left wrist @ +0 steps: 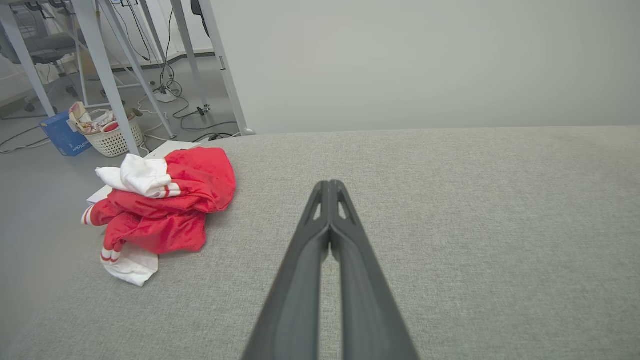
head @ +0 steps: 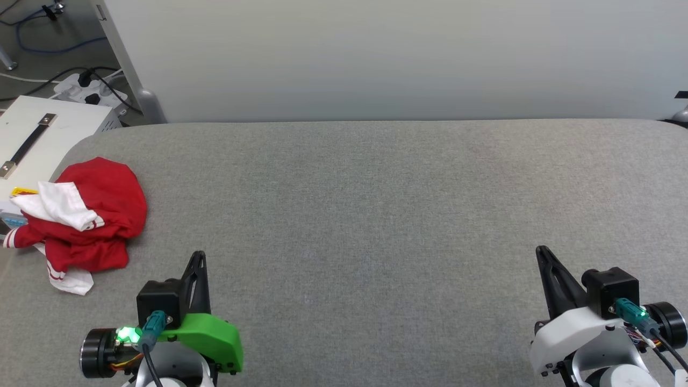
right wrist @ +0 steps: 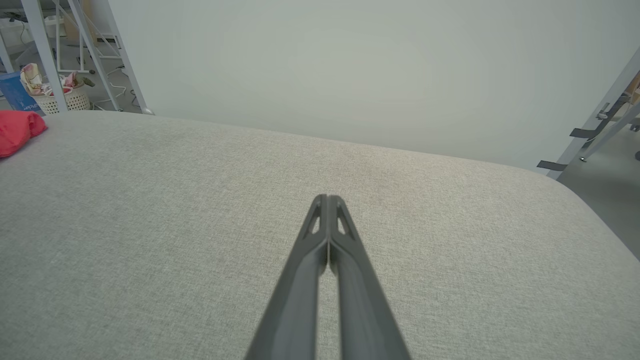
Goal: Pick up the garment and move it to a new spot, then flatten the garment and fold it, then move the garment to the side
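Red garment (head: 88,215) sits bunched ahead-left of the left gripper (head: 198,263), at the counter (head: 376,215) edge. This and the right gripper (head: 543,255) are well apart; a clumsy reach could shove it off

Lab: floor cables (head: 54,51), metal frames (left wrist: 107,75)

The right gripper (right wrist: 327,200) rises from the bottom edge at centre, its two dark fingers pressed together along their length, tips touching. It holds nothing. Beneath it lies a grey fabric surface (right wrist: 200,225) with a rounded far right corner. A small red part of the garment (right wrist: 17,131) rests on this surface at the left edge, well apart from the gripper. A pale wall panel (right wrist: 350,65) stands behind the surface. At upper left, a white basket (right wrist: 62,100) and a blue box (right wrist: 14,95) sit on the floor among metal frame legs (right wrist: 45,55).
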`<state>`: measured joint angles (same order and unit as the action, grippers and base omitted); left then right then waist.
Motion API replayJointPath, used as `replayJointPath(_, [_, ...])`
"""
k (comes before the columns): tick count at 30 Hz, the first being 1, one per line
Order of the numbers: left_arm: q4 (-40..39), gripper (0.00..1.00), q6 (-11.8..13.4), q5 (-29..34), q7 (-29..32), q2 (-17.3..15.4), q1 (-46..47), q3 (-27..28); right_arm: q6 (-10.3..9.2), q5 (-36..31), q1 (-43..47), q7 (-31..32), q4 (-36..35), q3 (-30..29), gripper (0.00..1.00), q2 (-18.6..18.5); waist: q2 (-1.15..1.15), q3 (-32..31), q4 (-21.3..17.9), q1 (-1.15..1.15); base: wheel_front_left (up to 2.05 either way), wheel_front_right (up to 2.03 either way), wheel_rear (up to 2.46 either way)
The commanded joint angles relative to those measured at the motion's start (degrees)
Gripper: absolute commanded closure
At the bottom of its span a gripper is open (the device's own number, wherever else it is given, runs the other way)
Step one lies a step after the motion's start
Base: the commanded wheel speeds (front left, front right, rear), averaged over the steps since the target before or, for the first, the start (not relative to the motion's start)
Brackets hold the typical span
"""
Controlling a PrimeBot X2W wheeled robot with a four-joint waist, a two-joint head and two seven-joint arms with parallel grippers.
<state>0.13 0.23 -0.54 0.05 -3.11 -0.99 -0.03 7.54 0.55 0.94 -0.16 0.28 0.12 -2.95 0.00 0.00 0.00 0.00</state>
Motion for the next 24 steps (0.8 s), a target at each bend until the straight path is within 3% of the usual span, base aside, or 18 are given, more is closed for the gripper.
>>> replayJointPath(1, [-0.1, 1.00, -0.2, 0.5, 0.0, 0.2, 1.0, 0.0, -0.05, -0.6, -0.9, 0.2, -0.3, -0.1, 1.00, 0.1, 0.00, 0.0, 0.0, 0.00, 0.00, 0.00, 0.00])
replayJointPath(24, [-0.1, 1.00, -0.2, 0.5, 0.0, 0.2, 1.0, 0.0, -0.05, -0.6, -0.9, 0.2, -0.3, -0.1, 1.00, 0.1, 0.00, 0.0, 0.0, 0.00, 0.00, 0.00, 0.00])
